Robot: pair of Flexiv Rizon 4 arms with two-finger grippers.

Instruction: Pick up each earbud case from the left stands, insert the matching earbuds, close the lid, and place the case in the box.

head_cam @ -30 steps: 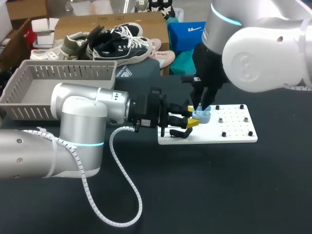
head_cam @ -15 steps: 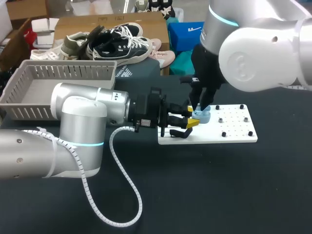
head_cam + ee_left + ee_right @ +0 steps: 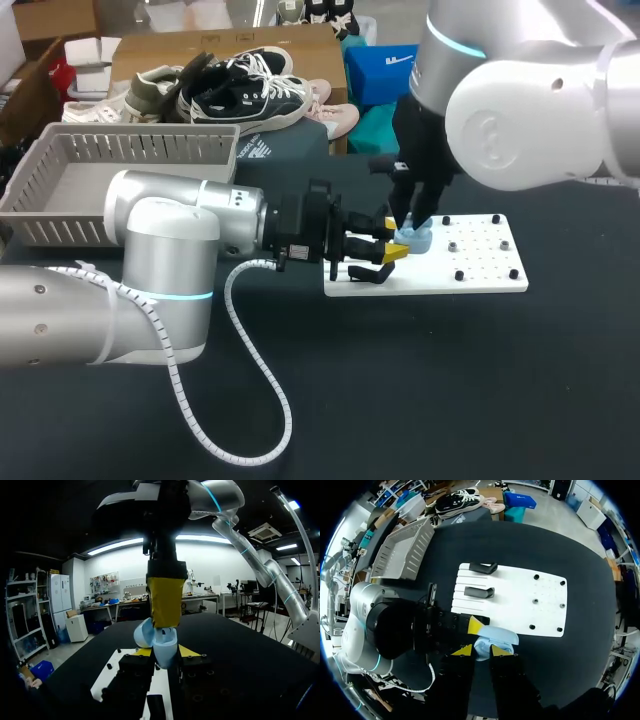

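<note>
A light blue earbud case (image 3: pixel 417 239) with its lid open is held just above the white board's (image 3: pixel 480 276) left end. My left gripper (image 3: pixel 392 250) comes in level from the left and is shut on the case's body (image 3: pixel 165 651). My right gripper (image 3: pixel 408 226) hangs straight down over it. Its tips (image 3: pixel 480 651) pinch a small light blue earbud (image 3: pixel 481 653) at the mouth of the open case (image 3: pixel 499 636). The lid (image 3: pixel 144 633) tilts away beside the right finger (image 3: pixel 165 601). What lies inside the case is hidden.
Two black stands (image 3: pixel 482 567) (image 3: pixel 479 591) sit empty on the board's left part, and small black pegs (image 3: pixel 535 601) dot its right part. A grey slatted basket (image 3: pixel 130 165) stands at the table's back left. My left arm's white cable (image 3: pixel 262 385) loops over the black tabletop.
</note>
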